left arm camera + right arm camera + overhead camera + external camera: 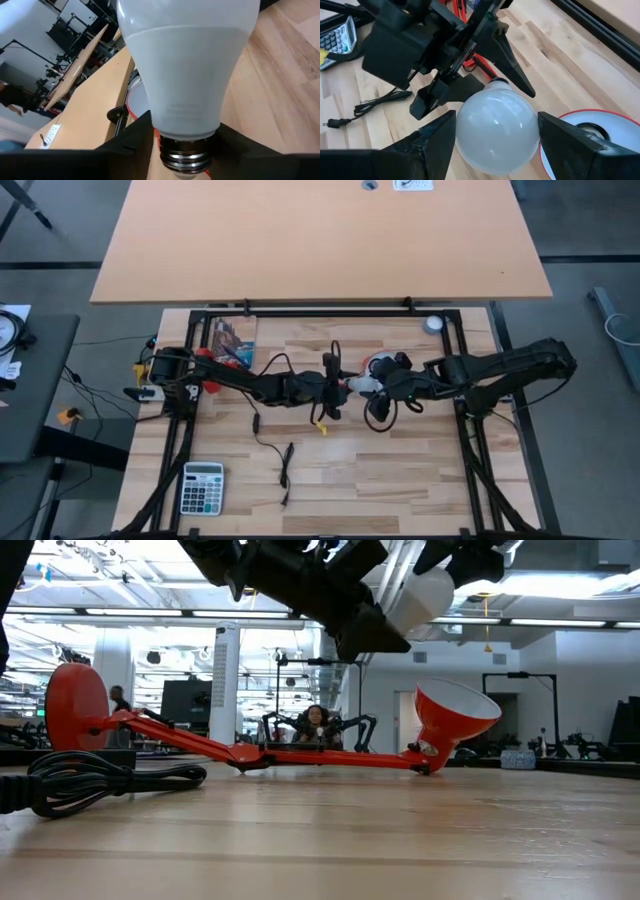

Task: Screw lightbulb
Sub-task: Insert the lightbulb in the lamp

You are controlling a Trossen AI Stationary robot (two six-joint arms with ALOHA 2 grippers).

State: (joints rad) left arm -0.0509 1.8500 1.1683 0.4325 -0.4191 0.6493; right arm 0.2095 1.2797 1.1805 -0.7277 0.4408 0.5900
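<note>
The bulb (495,130) hangs in the air over the middle of the table, just beside the shade (600,135) of the red lamp (250,752), which lies on its side on the wood; both grippers meet on the bulb. The left gripper (185,145) pinches the bulb at its neck, just above the metal screw base (184,156); the right gripper (495,131) has its fingers (432,137) spread, one to each side of the round glass end, and whether they touch it cannot be told. This looks like a handover between the arms, ahead of the screwing itself.

To do it well, the right fingers should close squarely across the widest part of the glass, gently, since the surface is smooth and will slip; the left should let go only once that grip is firm. The base must then point straight at the socket (592,131) inside the shade, axis to axis; a tilted start would cross the thread. The lamp is free to slide, so the left arm may need to steady it; the black cable (90,785) lies well apart, toward the lamp's foot.
</note>
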